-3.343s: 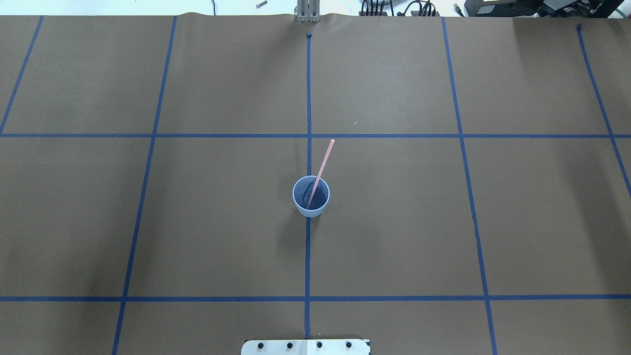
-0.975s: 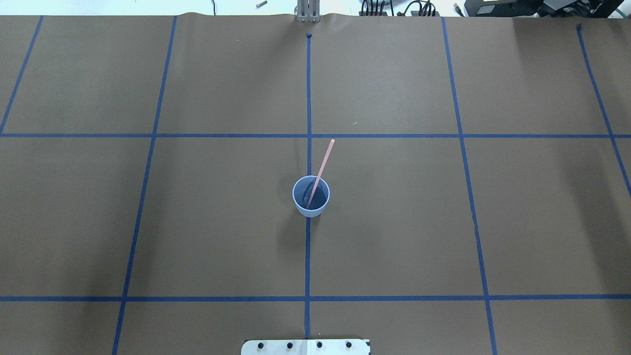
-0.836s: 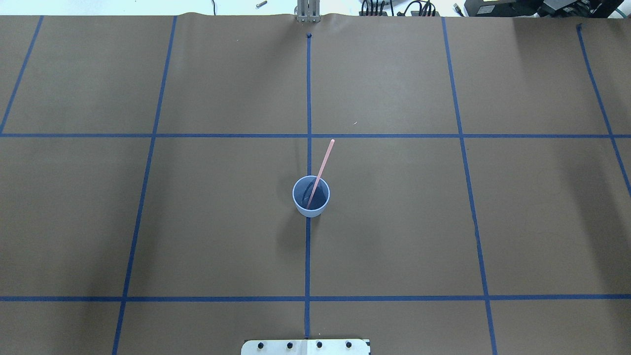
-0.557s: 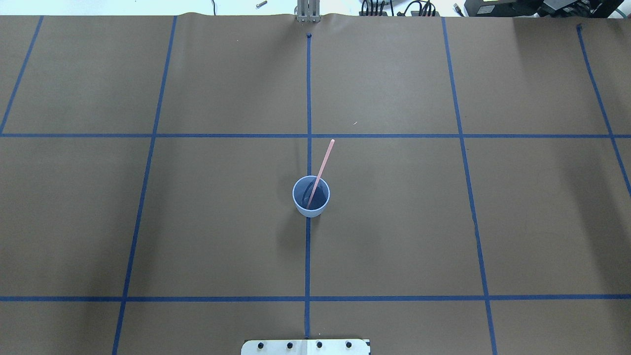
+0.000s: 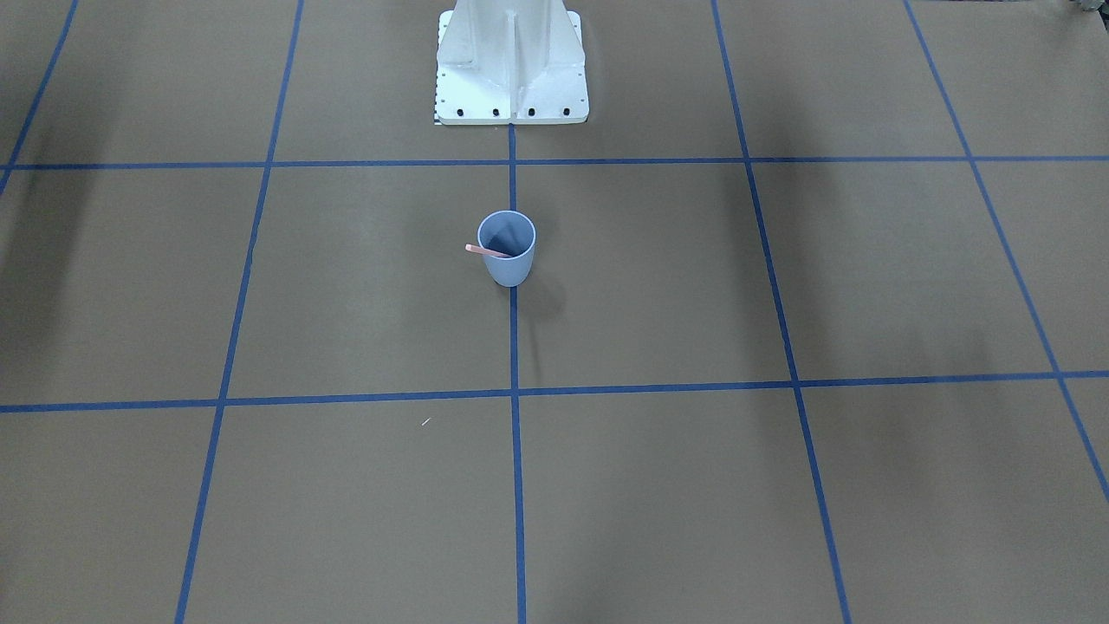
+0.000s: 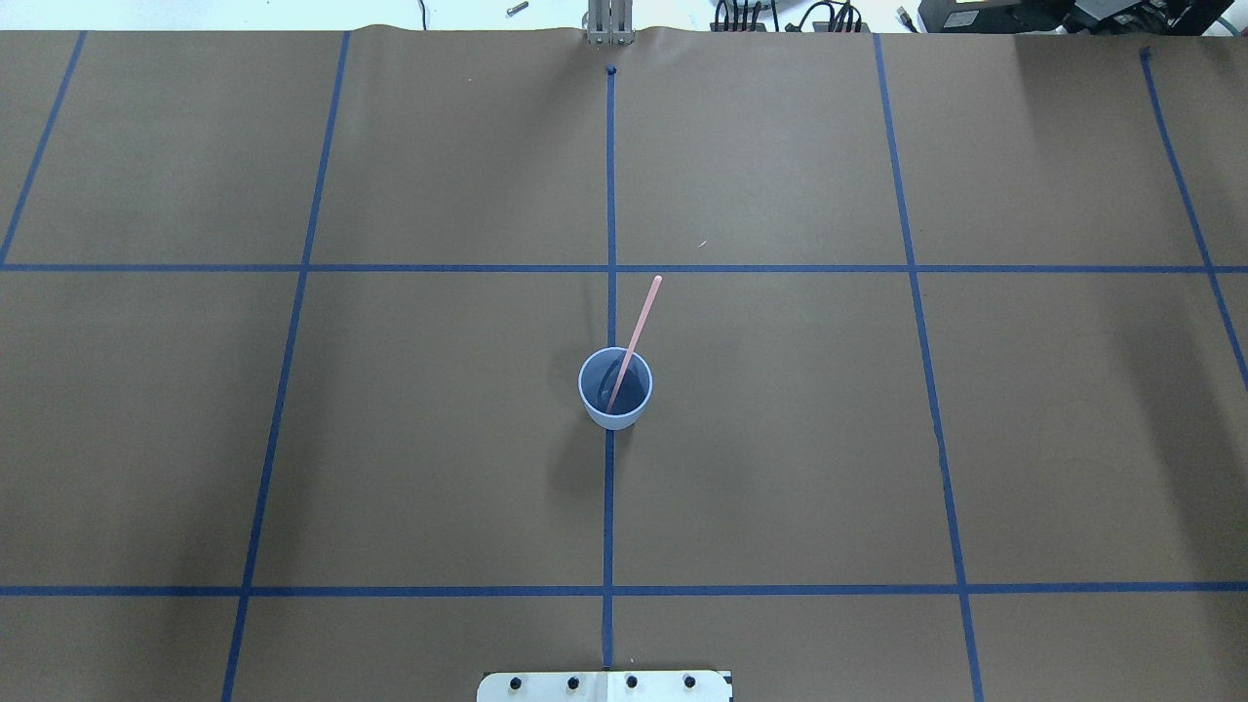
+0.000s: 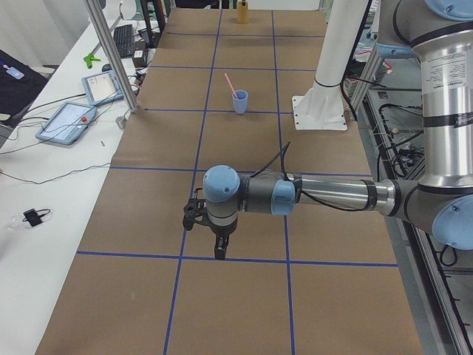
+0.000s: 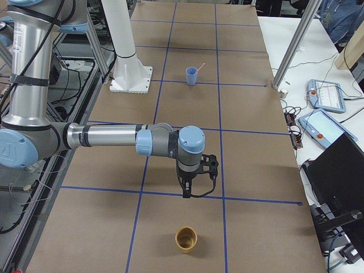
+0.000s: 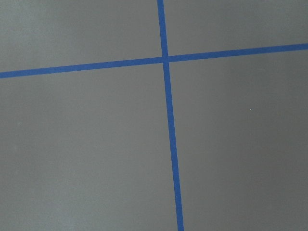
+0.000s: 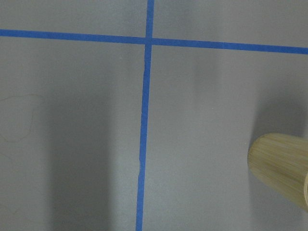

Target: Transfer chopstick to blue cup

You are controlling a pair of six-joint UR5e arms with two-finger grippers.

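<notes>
The blue cup (image 6: 615,420) stands upright on the centre tape line, also in the front view (image 5: 509,269) and both side views (image 7: 240,103) (image 8: 192,77). The pale pink chopstick (image 6: 641,322) stands in it, leaning on the rim with its upper end sticking out (image 5: 482,251) (image 7: 230,82) (image 8: 199,66). My left gripper (image 7: 219,254) hangs low over the paper, far from the cup. My right gripper (image 8: 186,193) hangs over the other end. Both show only in side views, so I cannot tell whether they are open or shut.
A tan bamboo-like cup (image 8: 186,239) stands near my right gripper, also in the right wrist view (image 10: 281,163) and far off in the left side view (image 7: 242,11). The foot of a white stand (image 5: 511,78) is in front of the blue cup. Brown paper with blue tape lines covers the table.
</notes>
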